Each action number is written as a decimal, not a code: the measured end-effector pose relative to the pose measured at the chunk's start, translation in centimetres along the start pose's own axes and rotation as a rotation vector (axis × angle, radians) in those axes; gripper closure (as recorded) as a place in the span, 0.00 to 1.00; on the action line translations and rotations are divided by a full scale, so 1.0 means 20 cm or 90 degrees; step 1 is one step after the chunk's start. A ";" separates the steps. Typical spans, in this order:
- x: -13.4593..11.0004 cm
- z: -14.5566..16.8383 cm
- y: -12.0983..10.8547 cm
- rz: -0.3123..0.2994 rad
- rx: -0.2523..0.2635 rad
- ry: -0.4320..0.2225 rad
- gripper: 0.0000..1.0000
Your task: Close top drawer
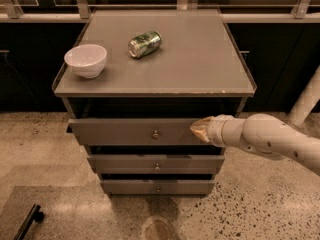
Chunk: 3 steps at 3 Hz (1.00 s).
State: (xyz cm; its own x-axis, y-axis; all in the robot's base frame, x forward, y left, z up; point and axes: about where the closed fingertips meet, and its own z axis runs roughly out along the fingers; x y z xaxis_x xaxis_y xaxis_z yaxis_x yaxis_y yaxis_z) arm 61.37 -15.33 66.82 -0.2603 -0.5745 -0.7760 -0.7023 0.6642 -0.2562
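A grey cabinet fills the middle of the camera view, its worktop (200, 59) flat and rimmed. From the right edge the robot's pale arm (270, 139) reaches in low, level with the cabinet's upper front.

The top drawer (125, 131) sits just under the worktop and is pulled out, with a dark gap showing above its flat front. Below it the middle drawer (130, 163) and the lowest drawer (130, 186) also stand a little proud, each one narrower than the one above.

On the worktop a white bowl (86, 60) stands upright near the left edge, and a green can (145, 44) lies on its side further back, apart from the bowl.

The claw (200, 130) is at the right part of the top drawer's front and appears to be against it; it is pressed together. The small round knob (155, 133) at the drawer's centre is to the claw's left, not held.

The push looks to be in hand, with the drawer not yet home. Since the claw bears well off centre, the drawer may skew on its runners and jam partway. The tip may also slide off the plain front toward the right edge. A hard shove could jolt the cabinet and set the lying can rolling.
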 end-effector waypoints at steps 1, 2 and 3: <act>-0.02 0.03 0.00 -0.005 -0.008 0.004 1.00; 0.07 -0.07 -0.01 0.055 -0.031 -0.001 1.00; 0.21 -0.38 0.12 0.145 -0.070 0.019 1.00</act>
State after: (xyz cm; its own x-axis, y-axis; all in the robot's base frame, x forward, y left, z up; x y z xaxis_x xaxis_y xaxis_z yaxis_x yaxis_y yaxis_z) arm 53.57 -19.87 67.29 -0.4381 -0.4307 -0.7890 -0.6906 0.7232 -0.0114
